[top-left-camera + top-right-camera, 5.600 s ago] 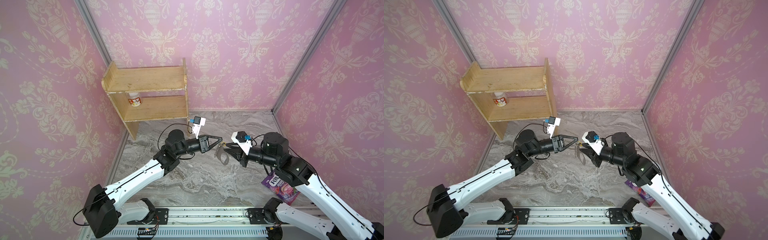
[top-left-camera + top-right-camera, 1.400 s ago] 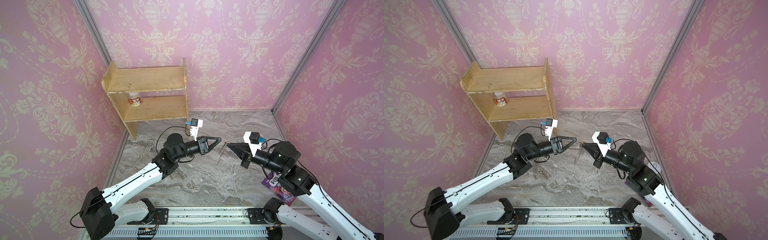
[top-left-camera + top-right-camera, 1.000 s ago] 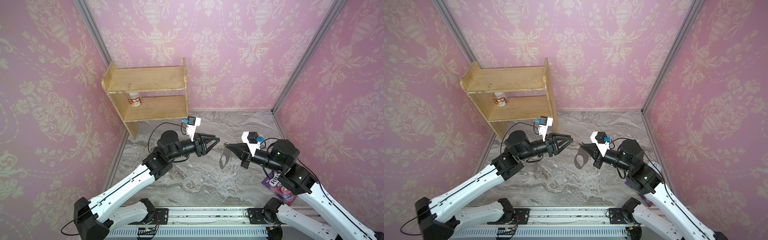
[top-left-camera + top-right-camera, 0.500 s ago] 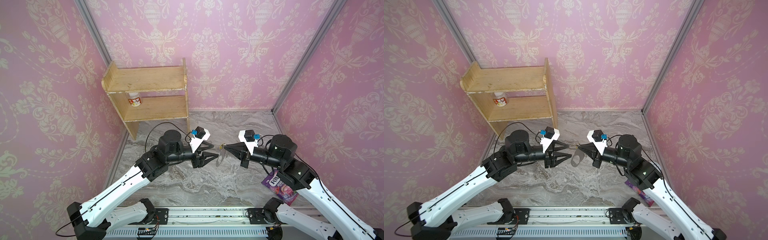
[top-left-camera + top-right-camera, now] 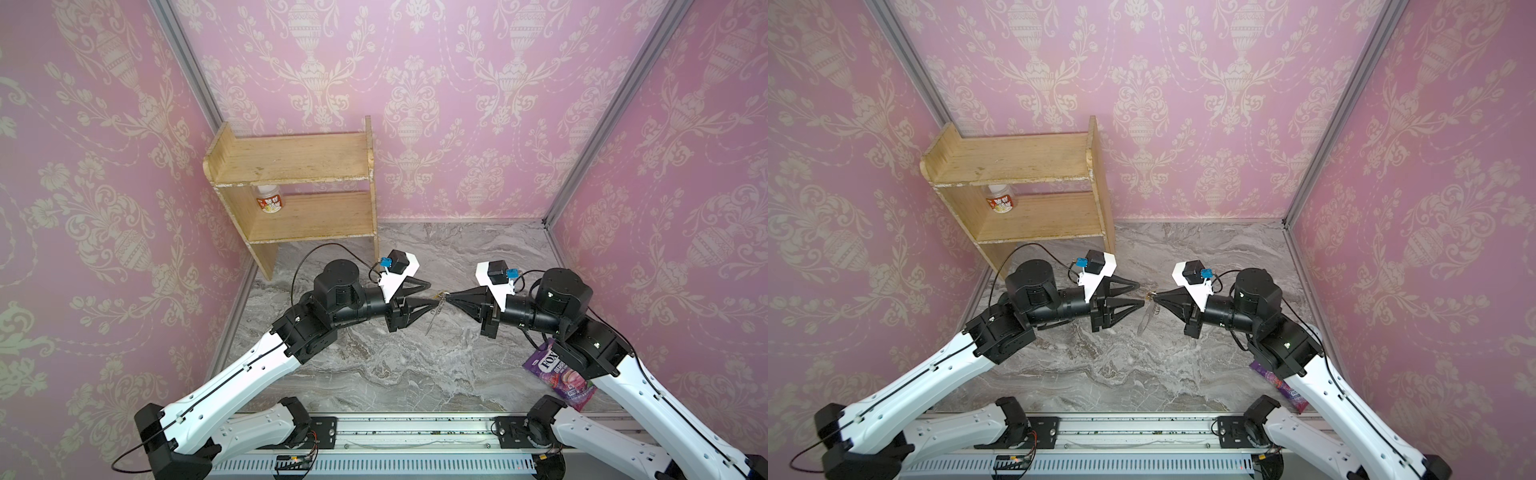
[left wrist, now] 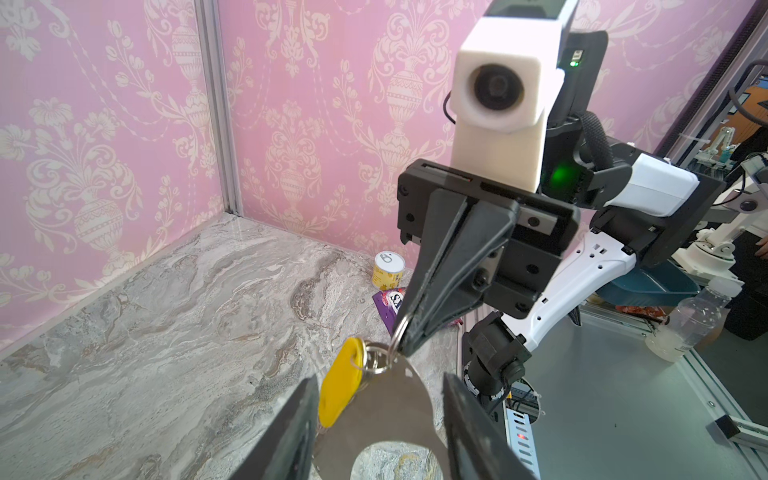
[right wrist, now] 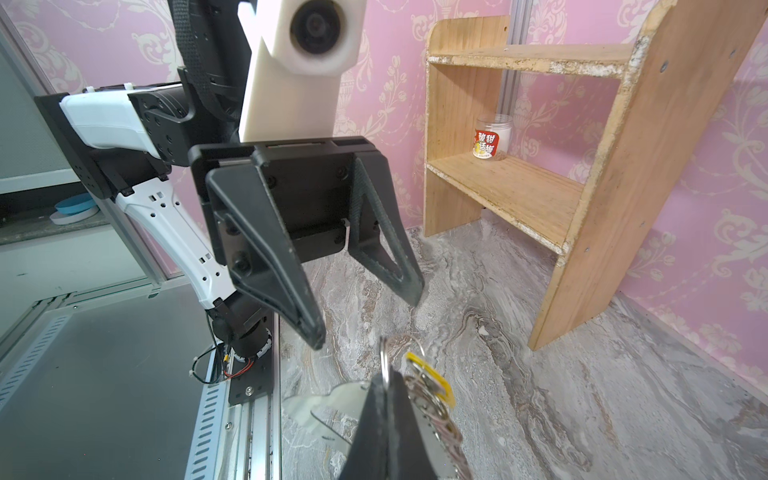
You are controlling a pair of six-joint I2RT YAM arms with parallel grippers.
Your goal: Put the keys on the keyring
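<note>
My right gripper [image 5: 451,297] [image 7: 384,382] is shut on a silver ring at the top of the keyring, held in the air above the marble floor. The grey keyring fob [image 6: 386,411] [image 5: 1144,322] hangs below the ring, and a link chain [image 7: 440,424] runs beside it. The yellow key tag [image 6: 338,384] [image 7: 428,376] hangs from the cluster of small rings next to the fob. My left gripper [image 5: 432,296] [image 6: 380,378] faces the right one tip to tip. It is open, with one finger on each side of the fob and tag, apparently touching neither.
A wooden shelf [image 5: 291,183] holding a small jar [image 5: 270,201] stands at the back left. A purple sweets packet [image 5: 557,374] lies under my right arm, and a yellow can [image 6: 388,270] stands by the wall behind it. Pink walls close three sides.
My left gripper has rolled over and opened, drawing back slightly, and its open fingers now flank the hanging keyring. The right gripper has shut on the ring and moved a little.
</note>
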